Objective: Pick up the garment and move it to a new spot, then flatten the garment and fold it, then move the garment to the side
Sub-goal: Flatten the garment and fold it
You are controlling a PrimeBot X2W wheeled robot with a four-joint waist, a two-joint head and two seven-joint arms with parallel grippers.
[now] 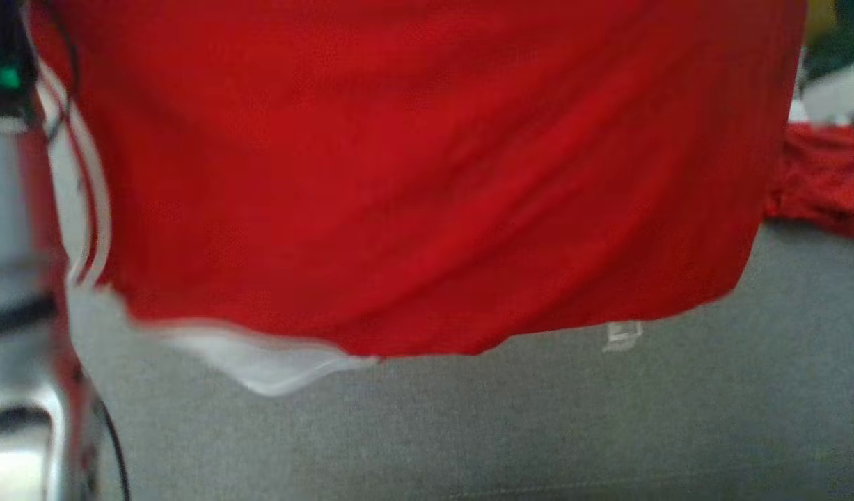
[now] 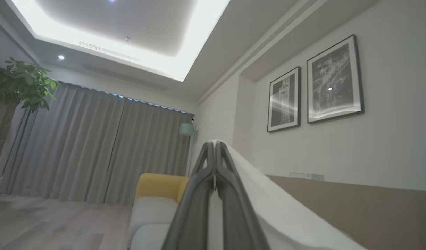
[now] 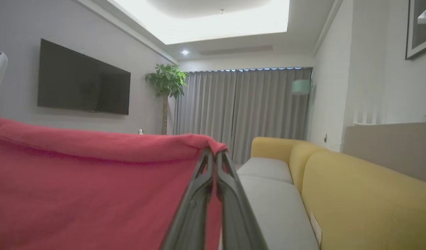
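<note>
- One red garment (image 1: 427, 174), a thin smooth knit with white trim (image 1: 273, 365) at its lower left corner, hangs spread wide and blurred over a grey woven surface (image 1: 468, 431).
- Left gripper (image 2: 214, 144): its long dark fingers are pressed together on a white fold of the cloth, which slopes away to the right.
- Right gripper (image 3: 214, 153): fingers pinched tight on a red corner, with the fabric stretching taut to the left.
- A second, crumpled red cloth (image 1: 823, 181) lies at the surface's right edge.
- Beyond stand a rounded yellow sofa (image 3: 355, 180) with pale grey seat cushions and pleated grey curtains (image 3: 247, 104).
</note>
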